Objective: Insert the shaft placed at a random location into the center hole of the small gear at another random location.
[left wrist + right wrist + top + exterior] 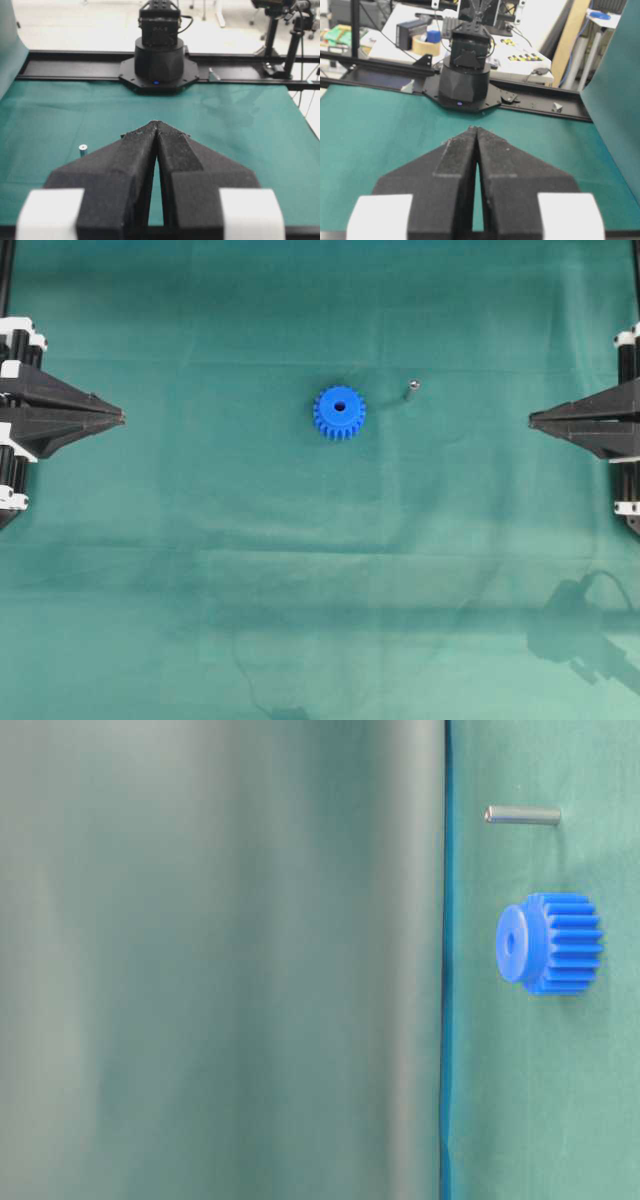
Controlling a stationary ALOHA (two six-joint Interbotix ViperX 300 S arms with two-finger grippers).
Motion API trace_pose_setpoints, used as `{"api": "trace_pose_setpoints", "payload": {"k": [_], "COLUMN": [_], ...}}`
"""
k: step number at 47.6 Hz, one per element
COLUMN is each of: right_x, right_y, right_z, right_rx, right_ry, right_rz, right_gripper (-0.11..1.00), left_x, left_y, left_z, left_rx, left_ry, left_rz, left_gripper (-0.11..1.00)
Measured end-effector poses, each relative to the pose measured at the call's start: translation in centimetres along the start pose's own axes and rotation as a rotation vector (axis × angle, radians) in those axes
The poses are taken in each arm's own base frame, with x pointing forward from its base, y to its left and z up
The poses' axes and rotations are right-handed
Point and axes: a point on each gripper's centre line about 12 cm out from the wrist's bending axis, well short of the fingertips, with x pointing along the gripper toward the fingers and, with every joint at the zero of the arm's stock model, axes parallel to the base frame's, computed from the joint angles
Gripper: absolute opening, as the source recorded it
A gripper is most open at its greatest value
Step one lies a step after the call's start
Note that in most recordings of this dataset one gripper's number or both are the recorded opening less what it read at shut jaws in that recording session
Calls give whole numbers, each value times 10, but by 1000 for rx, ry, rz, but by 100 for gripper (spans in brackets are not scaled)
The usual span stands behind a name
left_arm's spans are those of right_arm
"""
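Both grippers sit parked at the edges of the overhead view, the left gripper (122,418) and the right gripper (531,421) each drawn to a point with the fingertips together and nothing between them. Between them, on the green cloth-covered worktop (200,590), the bright blue plastic toothed small gear (339,412) rests hub up, its dark round center hole (339,407) facing the camera. The tiny silvery-grey metal shaft (410,389) stands near it on the right gripper's side, well apart from both arms.

From table level, which appears turned on its side, the shaft (522,815) reads as a slim pin standing on end, and the gear (551,943) as a squat wheel with its hole (513,943) at the hub face. A pin so thin looks easy to topple: a fingertip brushing it on approach would likely knock it flat and set it rolling.

Seen from the left wrist, the gripper (156,122) shows 2 black fingers meeting at the tip, with the shaft (83,148) small at the left. The gear is hidden behind the fingers.

Seen from the right wrist, the gripper (474,128) is likewise pinched together and empty; neither the shaft nor the gear shows. The light gear may slide if the shaft meets the hub off-centre, and a tilted grasp would probably jam the shaft at the rim.
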Motion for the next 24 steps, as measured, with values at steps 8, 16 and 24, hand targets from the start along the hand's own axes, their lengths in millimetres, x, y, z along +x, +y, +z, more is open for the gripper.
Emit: {"api": "trace_pose_setpoints", "payload": {"k": [8,16,24], "right_x": [2,9,19], "right_y": [-6,-20,-38], "right_z": [-1,-12,-36], "right_rx": [-21,-27,-15], "right_ry": [9,61,148], "right_rz": [-27,-92,-171], "right_gripper": [-1,-1,0], "left_x": [0,0,0], "left_y": [1,0,1], "left_z": [0,0,0], "left_rx": [-42,-39,-40], "left_ry": [0,-1,-1], "left_rz": [7,6,8], "left_gripper": [-1,-1,-1]}}
